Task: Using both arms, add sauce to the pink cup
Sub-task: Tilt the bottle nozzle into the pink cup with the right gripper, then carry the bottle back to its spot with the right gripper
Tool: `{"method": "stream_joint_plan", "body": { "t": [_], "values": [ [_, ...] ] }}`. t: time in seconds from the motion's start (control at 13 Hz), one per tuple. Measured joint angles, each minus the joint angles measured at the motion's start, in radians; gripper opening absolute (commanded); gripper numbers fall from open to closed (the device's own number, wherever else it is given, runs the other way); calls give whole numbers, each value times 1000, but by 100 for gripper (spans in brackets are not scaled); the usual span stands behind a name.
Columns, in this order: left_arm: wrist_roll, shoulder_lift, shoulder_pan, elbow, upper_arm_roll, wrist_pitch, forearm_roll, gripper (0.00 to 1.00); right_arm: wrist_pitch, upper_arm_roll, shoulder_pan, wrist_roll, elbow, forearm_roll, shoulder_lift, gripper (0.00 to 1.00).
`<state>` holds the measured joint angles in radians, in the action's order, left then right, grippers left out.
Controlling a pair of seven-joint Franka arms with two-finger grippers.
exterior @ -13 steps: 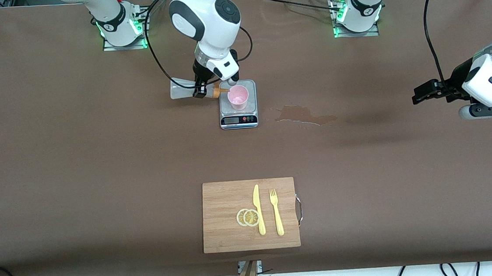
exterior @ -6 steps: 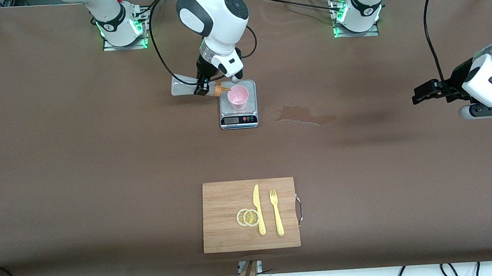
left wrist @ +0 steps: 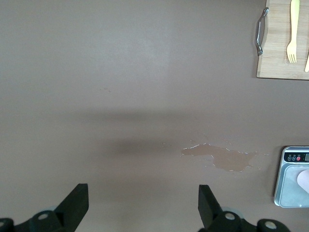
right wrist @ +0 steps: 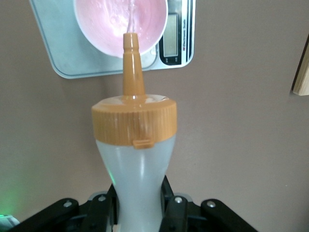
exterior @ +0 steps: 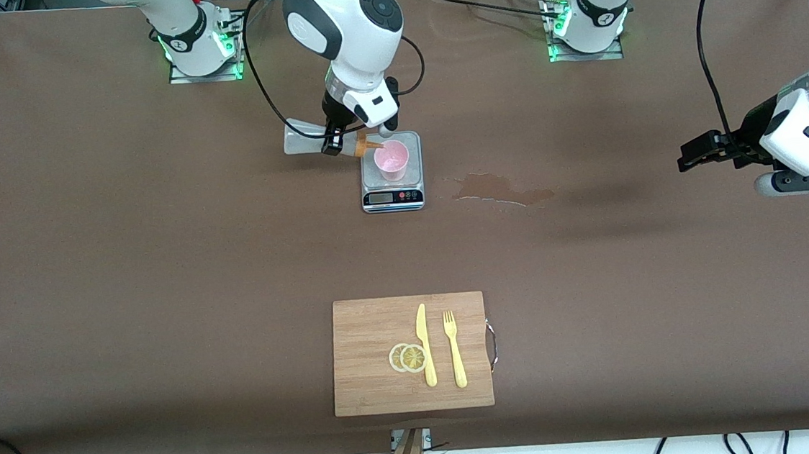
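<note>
The pink cup (exterior: 392,161) stands upright on a small silver scale (exterior: 393,197); it also shows in the right wrist view (right wrist: 120,24). My right gripper (exterior: 331,143) is shut on the sauce bottle (exterior: 304,139), squeezing its whitish body (right wrist: 140,183). The bottle lies tipped on its side in the air, its orange nozzle (right wrist: 130,63) over the cup's rim. A thin stream of sauce runs from the tip into the cup. My left gripper (exterior: 695,153) is open and empty, waiting above bare table at the left arm's end; its fingers (left wrist: 77,205) show in the left wrist view.
A wooden cutting board (exterior: 364,356) nearer the front camera carries a yellow knife (exterior: 424,344), a yellow fork (exterior: 454,349) and two lemon slices (exterior: 407,357). A torn patch (exterior: 499,188) marks the table covering beside the scale.
My right gripper has moved slightly away from the front camera and tilted the bottle, nozzle still over the cup. The left arm has not moved.
</note>
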<state>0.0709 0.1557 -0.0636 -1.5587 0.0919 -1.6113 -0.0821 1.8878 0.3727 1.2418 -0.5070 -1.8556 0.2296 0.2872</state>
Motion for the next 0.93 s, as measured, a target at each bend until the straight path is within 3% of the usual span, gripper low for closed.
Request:
{"method": "stream_joint_plan", "body": {
  "t": [0.39, 0.69, 0.93],
  "values": [
    [0, 0, 0, 0, 0, 0, 0, 100, 49, 0, 0, -1, -74, -16, -109, 18],
    [0, 0, 0, 0, 0, 0, 0, 100, 168, 17, 0, -54, -112, -124, -136, 19],
    [0, 0, 0, 0, 0, 0, 0, 100, 190, 67, -1, -153, -112, -209, -153, 19]
  ]
}}
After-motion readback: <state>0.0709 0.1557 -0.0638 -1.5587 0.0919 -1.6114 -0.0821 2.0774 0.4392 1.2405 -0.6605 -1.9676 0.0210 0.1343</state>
